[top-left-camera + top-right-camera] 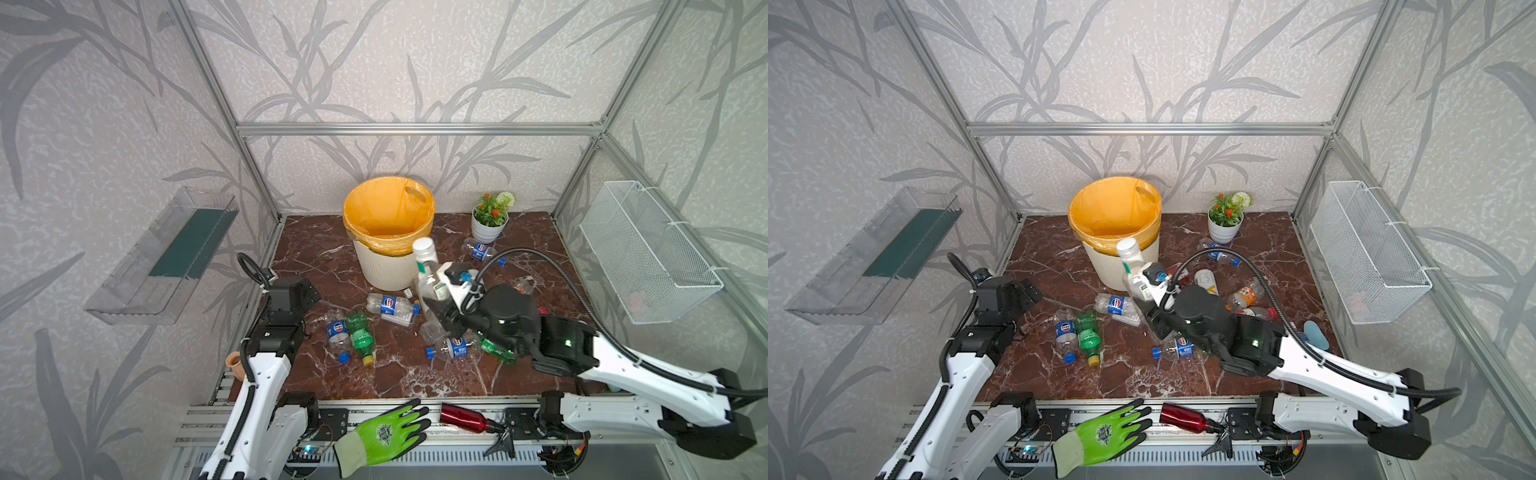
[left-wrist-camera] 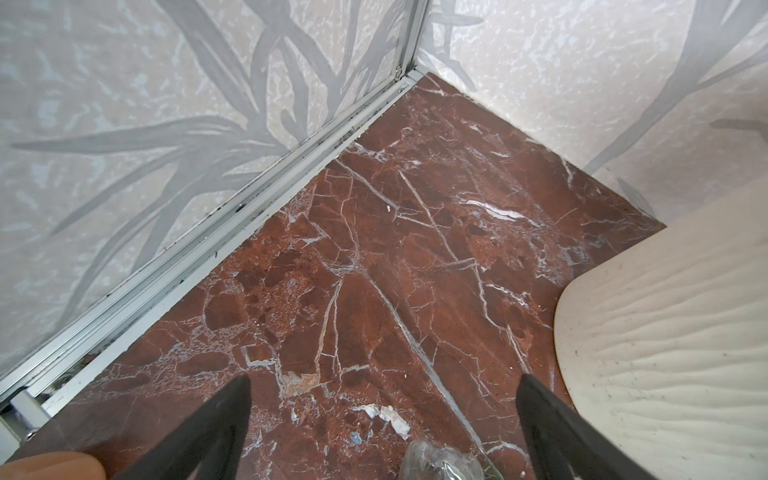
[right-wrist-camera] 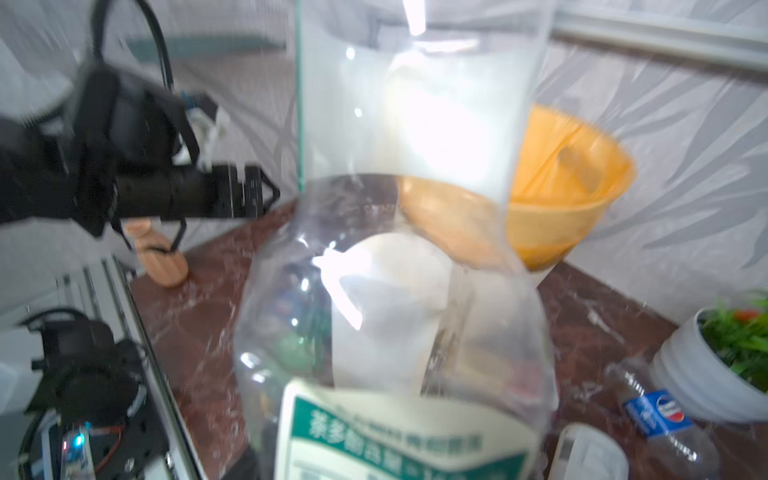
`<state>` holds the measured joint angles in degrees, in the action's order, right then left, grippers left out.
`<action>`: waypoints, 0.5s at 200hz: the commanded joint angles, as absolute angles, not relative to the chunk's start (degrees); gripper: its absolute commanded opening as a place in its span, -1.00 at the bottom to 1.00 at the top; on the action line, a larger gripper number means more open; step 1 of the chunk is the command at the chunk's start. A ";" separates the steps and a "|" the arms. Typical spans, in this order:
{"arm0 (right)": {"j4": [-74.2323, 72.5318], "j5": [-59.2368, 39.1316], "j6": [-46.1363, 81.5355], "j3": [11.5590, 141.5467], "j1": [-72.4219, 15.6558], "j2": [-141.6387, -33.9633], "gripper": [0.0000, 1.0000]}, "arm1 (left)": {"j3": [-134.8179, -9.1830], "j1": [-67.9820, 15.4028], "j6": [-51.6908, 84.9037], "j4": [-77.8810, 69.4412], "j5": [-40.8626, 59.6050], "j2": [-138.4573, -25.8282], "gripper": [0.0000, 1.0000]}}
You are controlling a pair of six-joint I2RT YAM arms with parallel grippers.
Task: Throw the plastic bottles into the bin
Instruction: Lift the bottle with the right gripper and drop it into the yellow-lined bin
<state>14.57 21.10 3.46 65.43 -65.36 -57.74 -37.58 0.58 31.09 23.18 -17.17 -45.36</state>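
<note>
In both top views my right gripper [image 1: 436, 300] [image 1: 1148, 305] is shut on a clear plastic bottle [image 1: 428, 270] [image 1: 1133, 270] with a white cap and a green-and-white label. It holds the bottle upright above the floor, just right of the bin [image 1: 384, 270] [image 1: 1106, 266]. The bin is cream, ribbed and lined with an orange bag. In the right wrist view the held bottle [image 3: 407, 332] fills the frame and hides the jaws. My left gripper [image 1: 305, 291] [image 1: 1027, 293] [image 2: 384, 380] hangs open over bare floor left of the bin. Several other bottles [image 1: 390, 307] [image 1: 360, 336] [image 1: 1246, 295] lie on the floor.
A white flower pot [image 1: 490, 224] stands at the back right, with a bottle [image 1: 480, 250] in front of it. A wire mesh basket [image 1: 648, 253] hangs on the right wall and a clear shelf [image 1: 166, 257] on the left. A green glove [image 1: 386, 432] and a red metal bottle [image 1: 463, 417] lie on the front rail.
</note>
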 commanded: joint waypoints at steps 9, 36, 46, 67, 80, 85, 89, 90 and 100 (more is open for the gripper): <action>-3.80 15.16 -4.36 69.16 -56.47 -58.14 0.09 | -36.66 0.25 32.72 25.26 -14.93 -42.60 0.97; -2.88 5.03 -1.46 79.37 -49.14 -68.62 0.11 | -36.65 -0.55 33.47 26.77 -14.76 -41.06 0.97; -0.04 3.62 -0.62 85.83 -47.46 -74.55 0.12 | -36.46 -0.92 33.68 27.03 -14.76 -40.55 0.97; 8.55 -0.83 3.08 100.16 -44.47 -88.22 0.19 | -36.29 -1.58 34.22 27.31 -14.63 -40.31 0.98; 14.51 -2.36 3.51 108.90 -43.82 -95.93 0.27 | -36.60 -2.00 34.63 27.75 -14.35 -40.64 0.97; 17.11 -2.09 3.45 112.27 -43.77 -99.02 0.35 | -36.72 -2.10 34.77 27.98 -14.37 -40.64 0.97; 19.38 -1.77 3.24 115.05 -43.70 -101.20 0.41 | -36.93 -2.31 34.75 28.32 -14.32 -40.70 0.97; 19.93 -1.67 3.20 115.75 -43.69 -101.62 0.43 | -36.97 -2.34 34.73 28.36 -14.37 -40.74 0.97; 24.59 -0.46 2.90 121.50 -43.31 -105.21 0.60 | -37.34 -2.67 34.65 29.02 -14.74 -40.69 0.98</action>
